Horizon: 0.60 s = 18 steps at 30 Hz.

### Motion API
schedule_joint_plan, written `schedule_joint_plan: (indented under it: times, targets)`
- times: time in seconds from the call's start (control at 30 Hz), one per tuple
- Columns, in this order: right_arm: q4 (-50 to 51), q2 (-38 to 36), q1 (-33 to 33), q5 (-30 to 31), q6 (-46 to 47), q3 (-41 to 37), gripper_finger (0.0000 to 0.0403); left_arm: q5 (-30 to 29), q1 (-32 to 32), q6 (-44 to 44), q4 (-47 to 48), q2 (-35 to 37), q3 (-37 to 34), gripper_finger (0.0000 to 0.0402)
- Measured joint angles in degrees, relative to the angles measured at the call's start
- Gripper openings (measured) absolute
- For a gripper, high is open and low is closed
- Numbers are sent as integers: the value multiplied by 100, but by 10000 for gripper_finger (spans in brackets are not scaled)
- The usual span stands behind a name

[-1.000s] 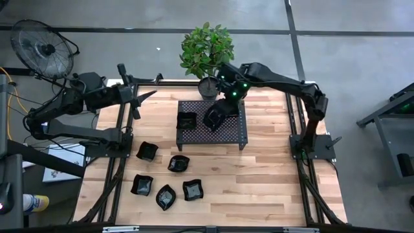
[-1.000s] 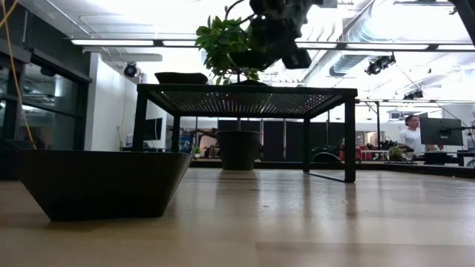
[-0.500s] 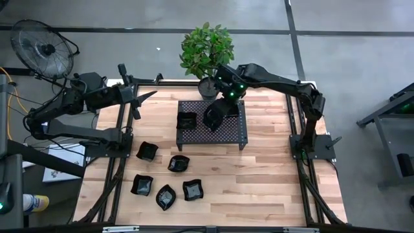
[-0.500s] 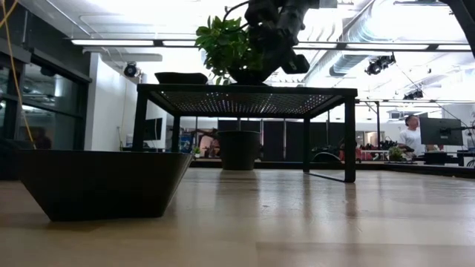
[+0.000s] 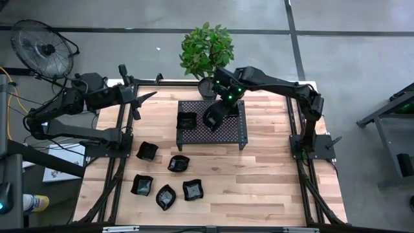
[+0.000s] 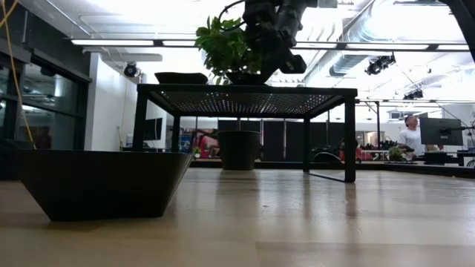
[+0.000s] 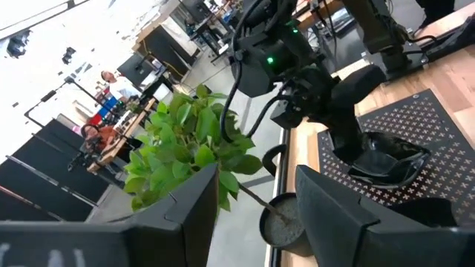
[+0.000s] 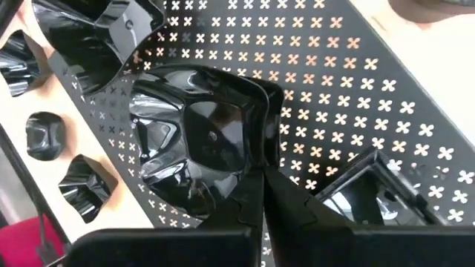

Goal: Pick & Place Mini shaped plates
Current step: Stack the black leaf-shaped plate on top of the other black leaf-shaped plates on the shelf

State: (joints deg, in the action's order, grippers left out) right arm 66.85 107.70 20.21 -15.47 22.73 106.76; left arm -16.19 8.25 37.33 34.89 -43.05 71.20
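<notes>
My right tool is over the black perforated rack, fingers together and clamped on the rim of a glossy black mini plate. In the right wrist view the plate hangs tilted against the rack's cross-punched top; whether its lower edge touches the mesh I cannot tell. In the low view the tool and held plate sit right at the rack's top surface, in front of the plant's leaves. A second mini plate, squarish, rests on the rack's left part, just beside the held one. Five more mini plates lie on the wooden worktop in front of the rack and to its left: one nearest the rack leg, one, and a front row of three. One dark dish stands very near the low camera. The round pot with its green plant stands behind the rack, at the worktop's far edge. My left tool waits at the worktop's far left corner, well apart from the plates, fingers apart and holding nothing. A person stands far off in the room behind.
</notes>
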Motion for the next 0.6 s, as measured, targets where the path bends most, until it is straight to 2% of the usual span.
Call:
schedule_joint_plan:
  times: [0.4, 0.6]
  targets:
    - [19, 160, 0, -198, -570, 0, 2, -136, -1, -32, 156, 0, 0, 175]
    - [17, 160, 2, -163, -628, 0, 32, -138, 0, -34, 156, 0, 0, 175]
